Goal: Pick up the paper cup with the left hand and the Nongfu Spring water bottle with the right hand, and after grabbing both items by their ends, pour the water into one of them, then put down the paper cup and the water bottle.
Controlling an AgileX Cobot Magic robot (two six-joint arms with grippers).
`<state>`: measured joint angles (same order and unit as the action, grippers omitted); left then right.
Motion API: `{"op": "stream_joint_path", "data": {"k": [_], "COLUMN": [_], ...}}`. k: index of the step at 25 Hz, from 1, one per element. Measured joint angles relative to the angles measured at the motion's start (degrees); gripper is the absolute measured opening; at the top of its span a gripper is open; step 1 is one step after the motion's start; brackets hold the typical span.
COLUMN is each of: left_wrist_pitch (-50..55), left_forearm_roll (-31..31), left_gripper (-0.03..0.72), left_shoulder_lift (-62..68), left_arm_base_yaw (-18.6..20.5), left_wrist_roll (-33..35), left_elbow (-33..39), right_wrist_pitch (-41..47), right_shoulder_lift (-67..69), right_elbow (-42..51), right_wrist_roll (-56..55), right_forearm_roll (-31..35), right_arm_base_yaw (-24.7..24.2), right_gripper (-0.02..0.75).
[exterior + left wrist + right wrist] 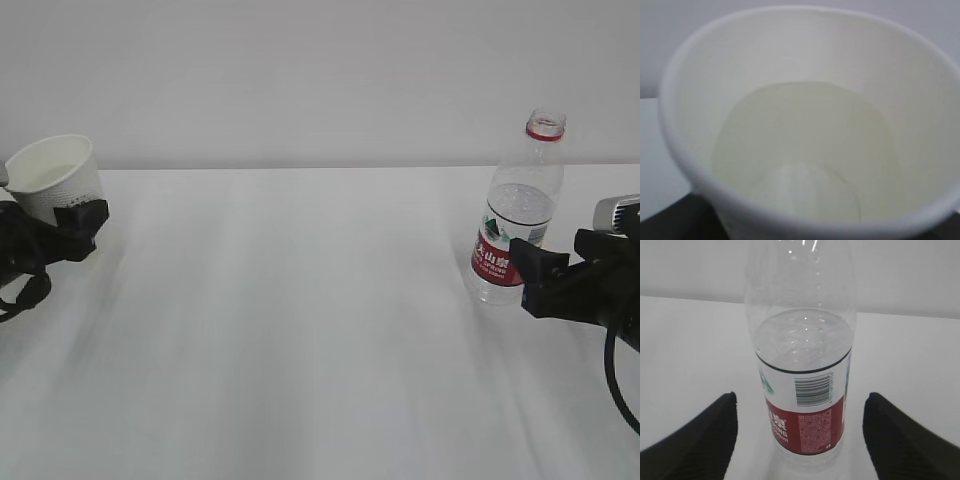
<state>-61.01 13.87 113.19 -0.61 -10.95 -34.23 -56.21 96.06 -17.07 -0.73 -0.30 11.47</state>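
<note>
Our left hand [70, 228] squeezes the paper cup [55, 180], tipped, by the tabletop's [300, 330] left edge. Our right hand [530, 268] waits, fingers apart, beside the Nongfu Spring water bottle [520, 215], having let go of it.

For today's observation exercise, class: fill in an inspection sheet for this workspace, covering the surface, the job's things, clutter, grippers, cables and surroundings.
Surface: white table, bare between the two arms.
Paper cup: at far left, tilted, its base between the left gripper's fingers; the wrist view shows liquid inside.
Water bottle: upright on the table at right, no cap, red neck ring, partly filled with water.
Clutter: nothing seen.
Left gripper: closed on the cup.
Right gripper: open, its fingers on either side of the bottle's lower part with clear gaps, not touching.
Cables: a black cable loops below the right arm.
Surroundings: plain white wall behind the table.
</note>
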Motion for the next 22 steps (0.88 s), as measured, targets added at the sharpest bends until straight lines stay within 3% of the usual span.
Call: {"op": "stream_joint_path", "data": {"k": [22], "left_wrist_pitch": [-2.56], "left_forearm_roll": [-3.54], "left_gripper": [0.537], "left_shoulder_lift": [6.92], "left_arm_base_yaw": [0.00], "left_wrist_roll": [1.25], "left_elbow": [0.00], "right_wrist_pitch": [0.58], "right_shoulder_lift": [0.00], "right_elbow": [0.00], "right_wrist_roll": [0.00], "right_forearm_roll": [-0.12], "right_arm_base_yaw": [0.00], "right_gripper": [0.589]}}
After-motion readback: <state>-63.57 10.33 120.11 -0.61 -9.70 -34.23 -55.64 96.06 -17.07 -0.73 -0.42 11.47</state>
